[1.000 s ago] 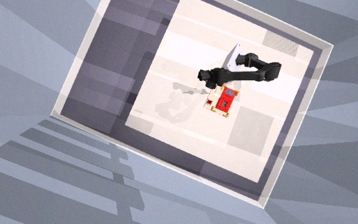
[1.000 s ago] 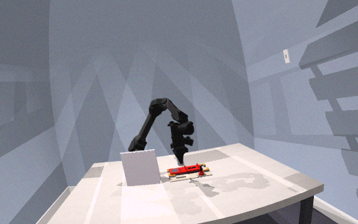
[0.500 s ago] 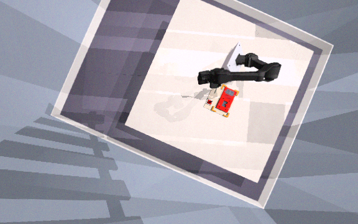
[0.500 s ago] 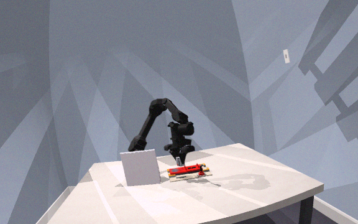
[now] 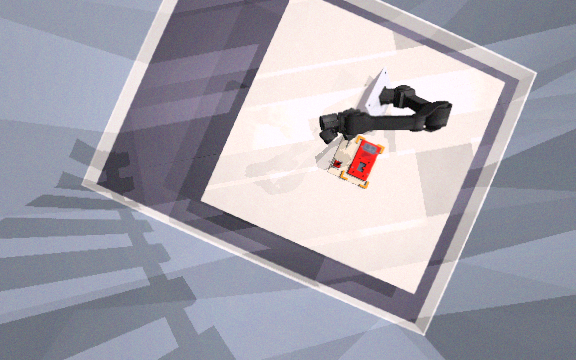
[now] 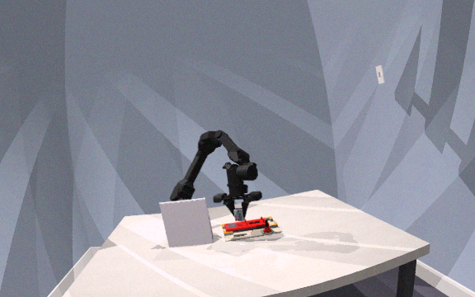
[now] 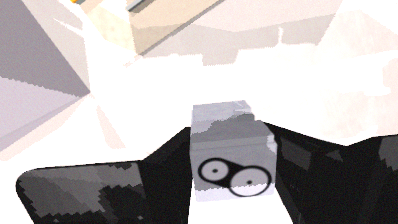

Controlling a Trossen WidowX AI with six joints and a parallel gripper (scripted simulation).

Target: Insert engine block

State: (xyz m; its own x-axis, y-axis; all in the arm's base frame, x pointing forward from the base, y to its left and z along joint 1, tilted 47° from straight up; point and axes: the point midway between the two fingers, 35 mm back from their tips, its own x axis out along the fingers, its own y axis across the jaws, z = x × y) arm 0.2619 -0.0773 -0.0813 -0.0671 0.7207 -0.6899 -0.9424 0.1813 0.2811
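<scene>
Two fingers of the end effector (image 5: pixel 346 143) (image 6: pixel 240 219) (image 7: pixel 234 165) clamp the engine block (image 6: pixel 238 214) (image 7: pixel 232 150), presumably keeping it upright for insertion.
</scene>
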